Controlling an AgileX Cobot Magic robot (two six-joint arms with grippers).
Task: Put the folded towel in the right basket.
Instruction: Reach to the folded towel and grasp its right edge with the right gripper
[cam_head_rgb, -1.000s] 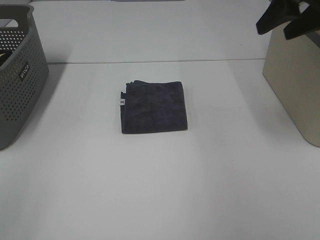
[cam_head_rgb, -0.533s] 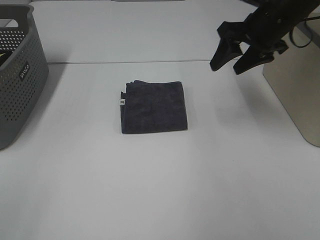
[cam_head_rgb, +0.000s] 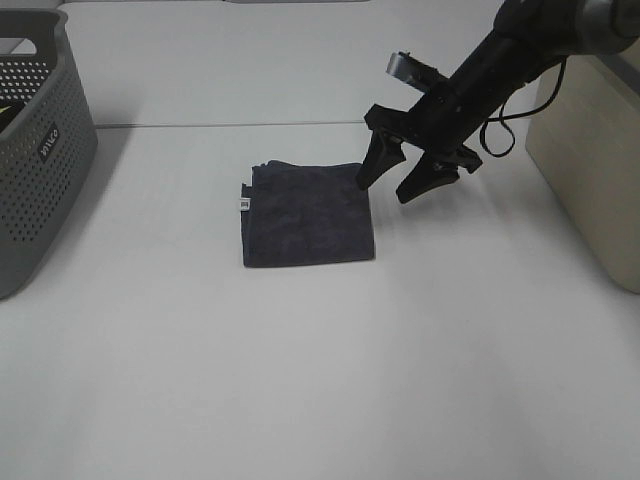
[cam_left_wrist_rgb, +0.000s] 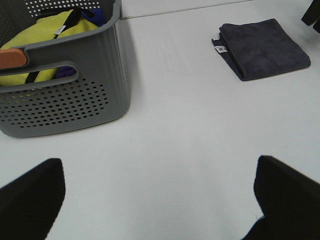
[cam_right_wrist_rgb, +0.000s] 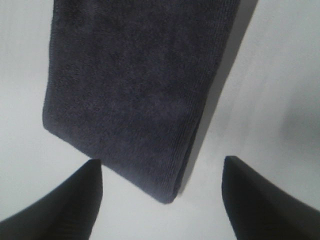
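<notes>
Towel: we see the folded towel (cam_head_rgb: 308, 214) lying flat on the table (cam_head_rgb: 300, 380), well apart from the right basket (cam_head_rgb: 585, 170).
Right gripper (cam_head_rgb: 381, 193): we find it spread wide at the towel's right edge, empty.
Left gripper (cam_left_wrist_rgb: 159, 200): wide apart, empty.

A plain white desk (cam_head_rgb: 300, 380) fills the view, evenly lit, a thin grey seam (cam_head_rgb: 250, 125) crossing its far side.

I get only part of the right basket (cam_head_rgb: 590, 180), cut off at the view's edge, like the left basket (cam_head_rgb: 40, 150). The tag (cam_head_rgb: 244, 204) on the towel (cam_head_rgb: 308, 215) is too small for me to read.
</notes>
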